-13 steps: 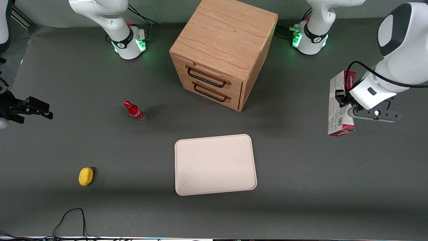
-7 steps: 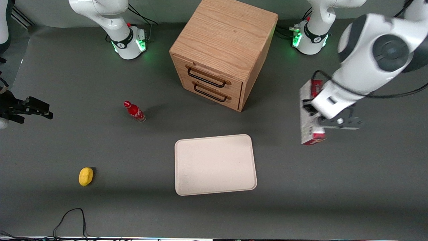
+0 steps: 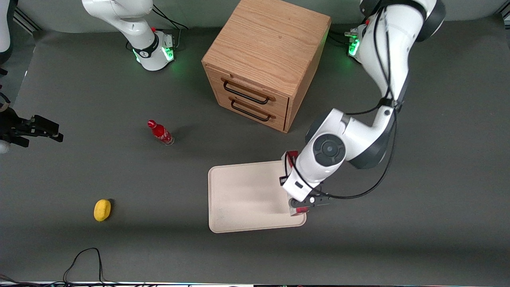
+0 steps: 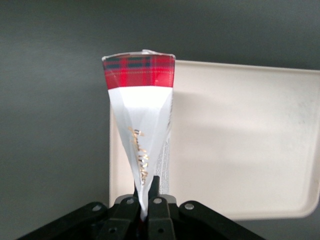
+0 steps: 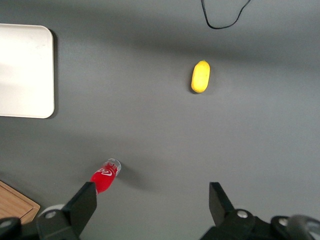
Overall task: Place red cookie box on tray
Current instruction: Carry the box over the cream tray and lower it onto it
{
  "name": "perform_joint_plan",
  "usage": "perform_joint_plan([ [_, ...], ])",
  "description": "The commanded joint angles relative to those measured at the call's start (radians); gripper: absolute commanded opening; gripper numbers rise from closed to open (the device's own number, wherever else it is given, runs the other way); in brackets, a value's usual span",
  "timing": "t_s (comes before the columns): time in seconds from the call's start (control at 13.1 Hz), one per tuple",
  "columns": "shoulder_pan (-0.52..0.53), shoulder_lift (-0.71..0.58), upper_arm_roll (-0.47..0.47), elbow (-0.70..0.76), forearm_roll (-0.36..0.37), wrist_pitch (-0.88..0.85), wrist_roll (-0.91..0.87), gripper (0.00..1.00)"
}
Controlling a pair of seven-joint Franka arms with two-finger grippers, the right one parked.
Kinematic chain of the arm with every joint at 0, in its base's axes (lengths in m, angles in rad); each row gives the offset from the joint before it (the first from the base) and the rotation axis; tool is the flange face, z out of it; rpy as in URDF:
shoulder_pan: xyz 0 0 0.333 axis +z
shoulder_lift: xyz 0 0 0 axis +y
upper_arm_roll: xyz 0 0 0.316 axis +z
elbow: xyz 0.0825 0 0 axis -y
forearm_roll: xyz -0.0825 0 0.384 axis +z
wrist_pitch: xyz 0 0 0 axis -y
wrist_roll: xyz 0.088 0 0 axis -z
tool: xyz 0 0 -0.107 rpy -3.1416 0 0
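My left gripper [image 4: 146,200] is shut on the red cookie box [image 4: 142,125], pinching its thin white face; the red tartan end points away from the wrist. The box hangs over the cream tray [image 4: 240,140], along the short rim at the working arm's end. From the front, the arm covers most of the red cookie box [image 3: 293,155]; only red bits show at either end. There the gripper [image 3: 299,205] is above about the middle of that short rim of the tray [image 3: 247,195]. I cannot tell whether the box touches the tray.
A wooden drawer cabinet [image 3: 265,59] stands farther from the camera than the tray. A small red bottle [image 3: 160,132] and a yellow object [image 3: 102,209] lie toward the parked arm's end. A black cable [image 3: 83,259] loops near the table's front edge.
The left arm has swung in from the working arm's end of the table, carrying the box nearer the camera and over the tray's edge. Nothing else moved.
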Motion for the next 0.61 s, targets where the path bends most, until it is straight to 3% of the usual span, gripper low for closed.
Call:
perform_joint_plan([
  [0.0, -0.021, 0.09, 0.011, 0.073, 0.064, 0.053, -0.024, 0.0],
  [0.53, -0.047, 0.121, 0.017, 0.033, 0.106, 0.093, -0.075, 0.0],
])
